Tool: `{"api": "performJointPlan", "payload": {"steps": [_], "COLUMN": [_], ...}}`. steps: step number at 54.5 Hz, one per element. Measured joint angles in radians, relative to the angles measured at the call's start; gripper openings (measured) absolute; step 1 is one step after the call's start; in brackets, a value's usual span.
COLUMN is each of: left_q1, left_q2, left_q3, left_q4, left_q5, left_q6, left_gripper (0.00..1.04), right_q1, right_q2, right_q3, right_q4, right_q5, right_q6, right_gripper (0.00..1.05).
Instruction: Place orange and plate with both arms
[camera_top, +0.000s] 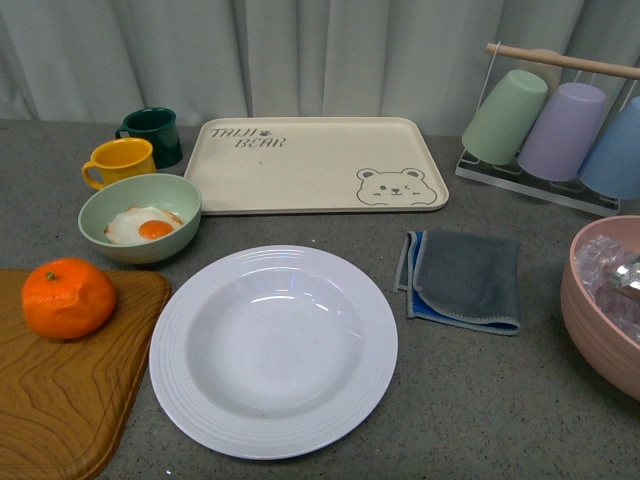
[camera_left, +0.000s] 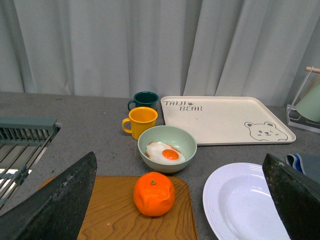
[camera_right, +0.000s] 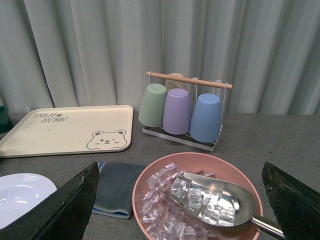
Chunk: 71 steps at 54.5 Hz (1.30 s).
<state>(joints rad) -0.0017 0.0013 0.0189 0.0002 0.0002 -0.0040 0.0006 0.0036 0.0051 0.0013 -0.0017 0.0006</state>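
Note:
The orange (camera_top: 68, 298) sits on a wooden board (camera_top: 60, 400) at the front left; it also shows in the left wrist view (camera_left: 154, 194). The large white plate (camera_top: 273, 348) lies on the table right of the board, empty, and shows in the left wrist view (camera_left: 245, 205) and partly in the right wrist view (camera_right: 20, 192). My left gripper (camera_left: 180, 210) is open, held back from and above the orange and the plate's near edge, touching nothing. My right gripper (camera_right: 180, 210) is open, held back from and higher than a pink bowl of ice. Neither arm shows in the front view.
A beige bear tray (camera_top: 315, 165) lies behind the plate. A pale green bowl with a fried egg (camera_top: 140, 217), a yellow mug (camera_top: 120, 162) and a dark green mug (camera_top: 152, 135) stand at the left. A grey cloth (camera_top: 465, 280), the pink ice bowl with a metal scoop (camera_right: 197, 197) and a cup rack (camera_top: 555, 130) are at the right. A dish rack (camera_left: 25, 145) is far left.

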Motion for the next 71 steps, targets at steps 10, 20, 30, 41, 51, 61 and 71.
{"api": "performJointPlan", "payload": {"steps": [10,20,30,41,51,61,71], "left_q1": [0.0,0.0,0.0,0.0,0.0,-0.002,-0.061], "left_q2": [0.0,0.0,0.0,0.0,0.0,0.004,0.308], "left_q3": [0.0,0.0,0.0,0.0,0.0,0.002,0.087], "left_q4": [0.0,0.0,0.0,0.0,0.0,-0.005,-0.14], "left_q5": [0.0,0.0,0.0,0.0,0.0,-0.01,-0.128], "left_q6": [0.0,0.0,0.0,0.0,0.0,-0.002,-0.148], "left_gripper": [0.98,0.98,0.98,0.98,0.98,0.98,0.98], "right_q1": [0.0,0.0,0.0,0.0,0.0,0.0,0.0], "right_q2": [0.0,0.0,0.0,0.0,0.0,0.0,0.0], "right_q3": [0.0,0.0,0.0,0.0,0.0,0.0,0.0], "right_q4": [0.0,0.0,0.0,0.0,0.0,0.0,0.0], "right_q5": [0.0,0.0,0.0,0.0,0.0,0.0,0.0], "right_q6": [0.0,0.0,0.0,0.0,0.0,0.0,0.0], "right_gripper": [0.95,0.95,0.95,0.95,0.95,0.95,0.95]}}
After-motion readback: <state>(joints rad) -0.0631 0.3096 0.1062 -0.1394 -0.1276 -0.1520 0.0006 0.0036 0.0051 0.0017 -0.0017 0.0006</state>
